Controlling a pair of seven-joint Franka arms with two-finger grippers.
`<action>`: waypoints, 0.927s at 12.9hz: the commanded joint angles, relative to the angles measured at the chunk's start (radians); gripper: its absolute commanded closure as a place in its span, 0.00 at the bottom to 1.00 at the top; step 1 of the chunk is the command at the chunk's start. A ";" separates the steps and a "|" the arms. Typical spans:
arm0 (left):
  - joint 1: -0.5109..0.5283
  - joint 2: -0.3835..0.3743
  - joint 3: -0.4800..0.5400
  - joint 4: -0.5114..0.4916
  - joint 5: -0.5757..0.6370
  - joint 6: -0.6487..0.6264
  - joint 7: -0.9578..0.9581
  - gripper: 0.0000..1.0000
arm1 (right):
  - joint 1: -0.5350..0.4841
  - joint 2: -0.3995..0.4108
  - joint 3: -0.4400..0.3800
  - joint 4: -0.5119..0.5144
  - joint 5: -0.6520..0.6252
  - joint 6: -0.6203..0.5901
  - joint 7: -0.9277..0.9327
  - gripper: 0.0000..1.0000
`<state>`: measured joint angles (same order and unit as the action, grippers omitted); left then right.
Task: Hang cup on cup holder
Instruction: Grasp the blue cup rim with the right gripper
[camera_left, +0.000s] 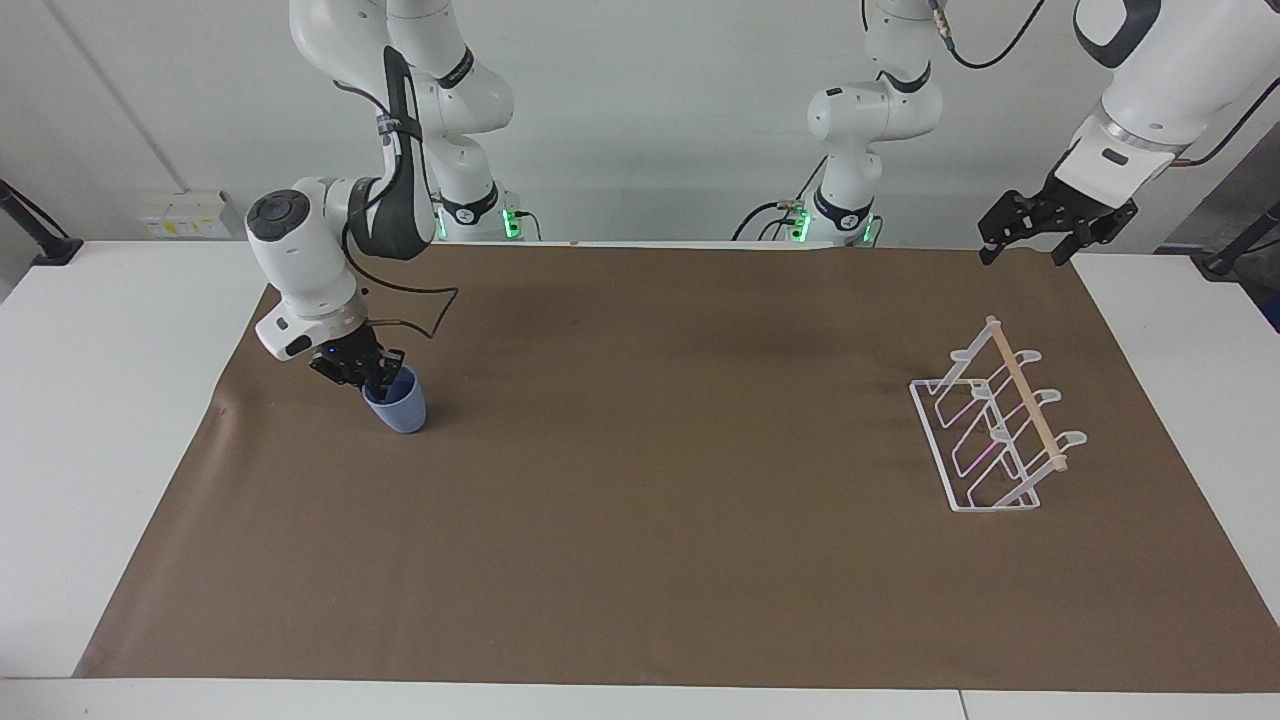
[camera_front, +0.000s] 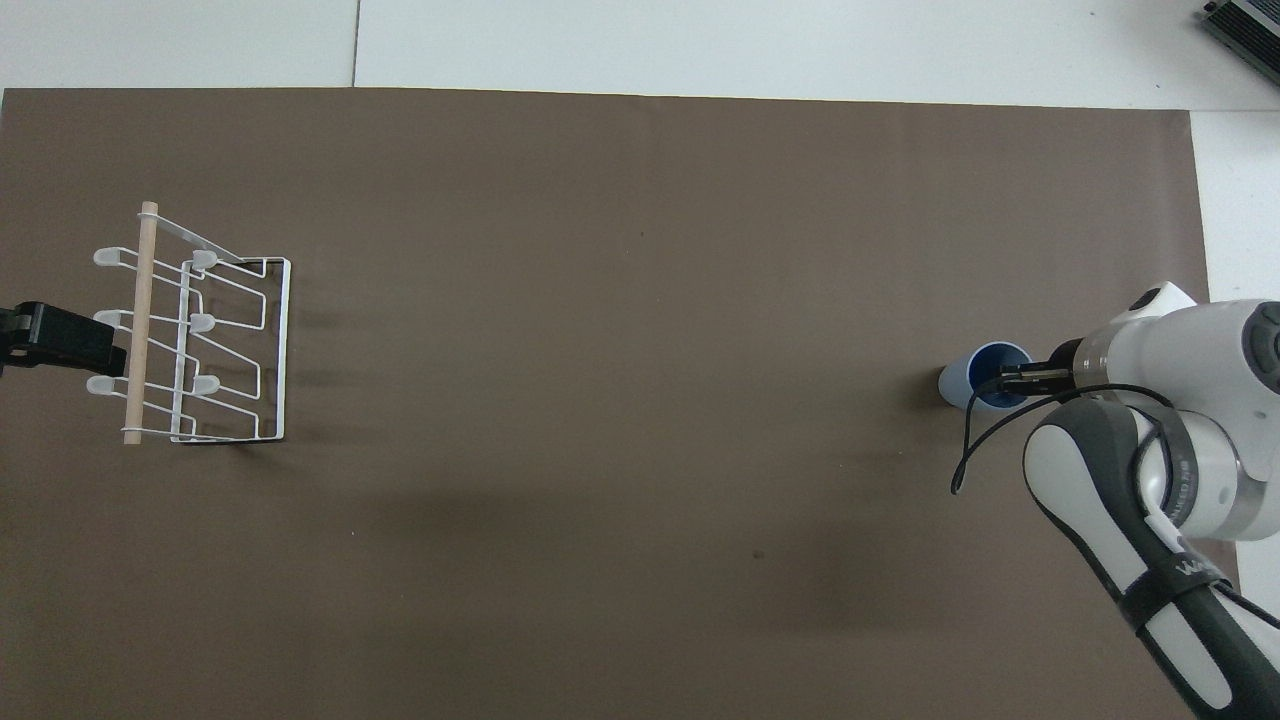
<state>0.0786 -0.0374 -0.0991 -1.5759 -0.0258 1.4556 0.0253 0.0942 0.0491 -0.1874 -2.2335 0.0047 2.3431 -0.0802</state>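
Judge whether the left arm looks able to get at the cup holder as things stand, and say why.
Probably yes. The left gripper hangs open in the air at its own end of the table, and the cup holder stands at that same end with nothing between them. Whether its reach suffices cannot be confirmed.
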 joint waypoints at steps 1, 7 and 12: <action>0.006 -0.025 -0.004 -0.026 0.012 -0.003 -0.008 0.00 | -0.008 -0.011 0.002 -0.018 0.014 0.019 -0.015 1.00; 0.006 -0.024 -0.005 -0.026 0.012 -0.003 -0.008 0.00 | -0.008 -0.011 0.002 -0.017 0.014 0.019 -0.015 1.00; -0.013 -0.025 -0.014 -0.027 0.006 0.002 -0.008 0.00 | -0.010 0.014 -0.001 0.049 0.015 -0.020 -0.015 1.00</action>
<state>0.0719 -0.0375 -0.1125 -1.5759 -0.0258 1.4555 0.0253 0.0938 0.0496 -0.1889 -2.2236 0.0047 2.3427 -0.0802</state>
